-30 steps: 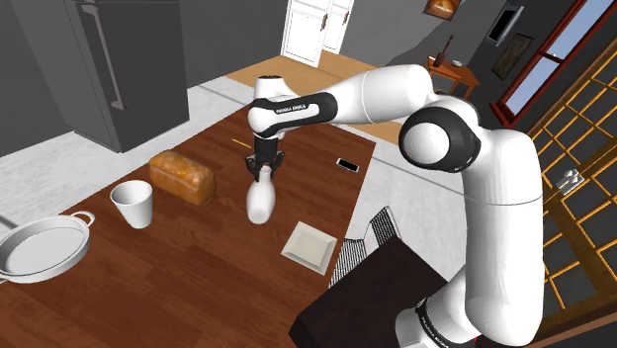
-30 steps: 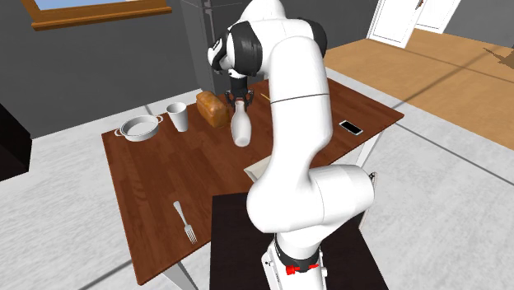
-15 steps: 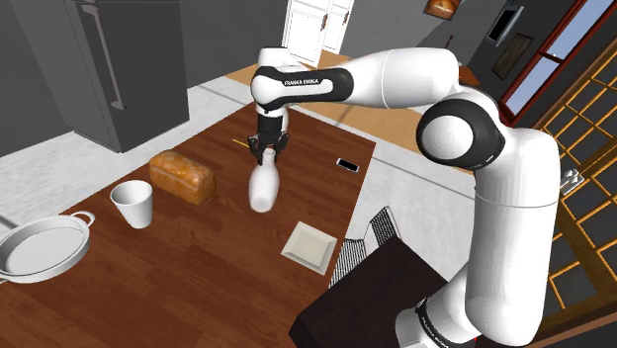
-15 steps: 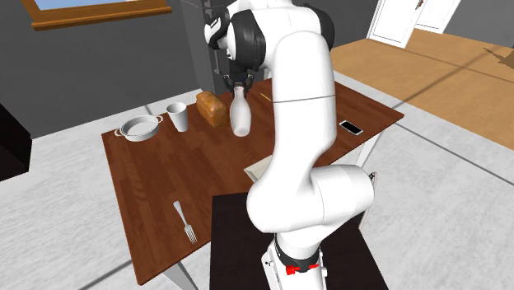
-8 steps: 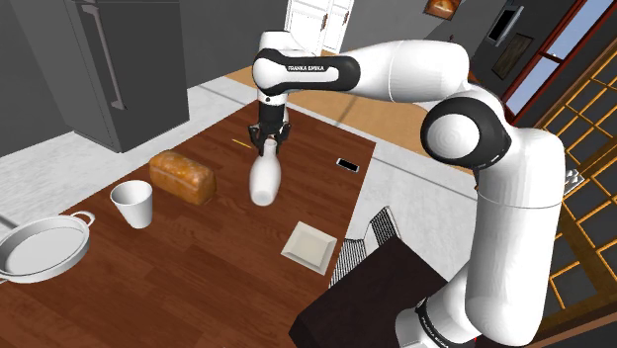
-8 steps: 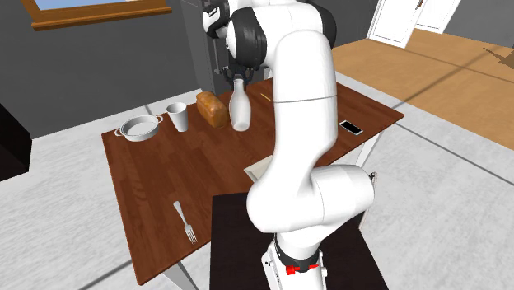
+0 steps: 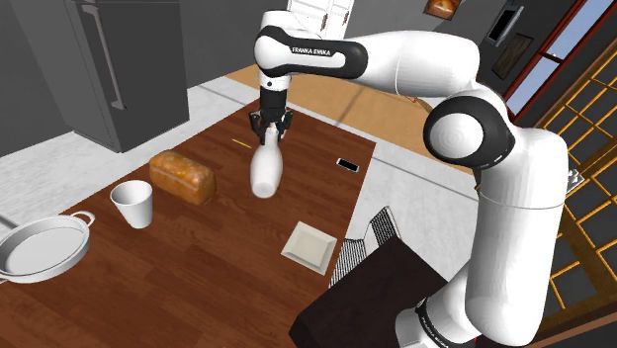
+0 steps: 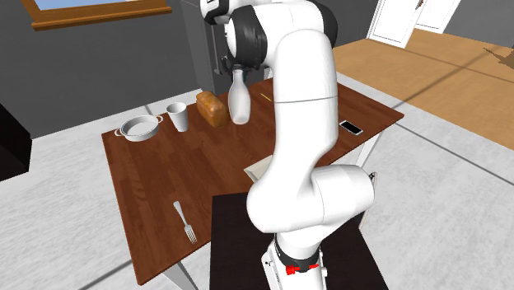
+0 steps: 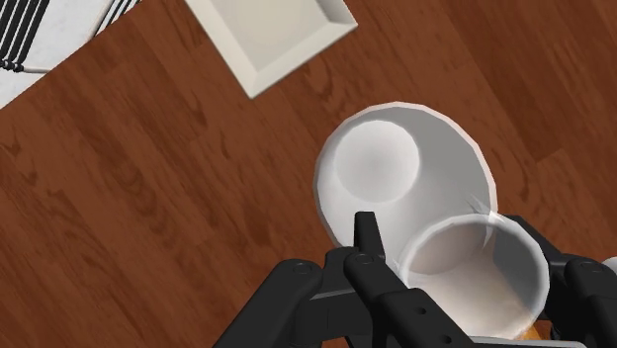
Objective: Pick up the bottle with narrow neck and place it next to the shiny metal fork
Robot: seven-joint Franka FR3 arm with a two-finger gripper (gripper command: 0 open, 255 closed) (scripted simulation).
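White narrow-neck bottle [image 7: 265, 173] hung upright w/ neck clamped in gripper [image 7: 267, 133]. Grey fork [image 8: 184, 222] lay flat nr table [image 8: 156, 173] edge, well apart.

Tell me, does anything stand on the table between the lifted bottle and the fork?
Nothing visible does. The end effector holds the bottle above the table, and the wood from there to the fork carries nothing. The bread and the cup stand farther back, off that path.

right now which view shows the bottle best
The shoulder view: the bottle hangs in full side profile from the tool, clear above the table. The second exterior view shows it whole but farther off. The wrist view looks down its mouth, foreshortened.
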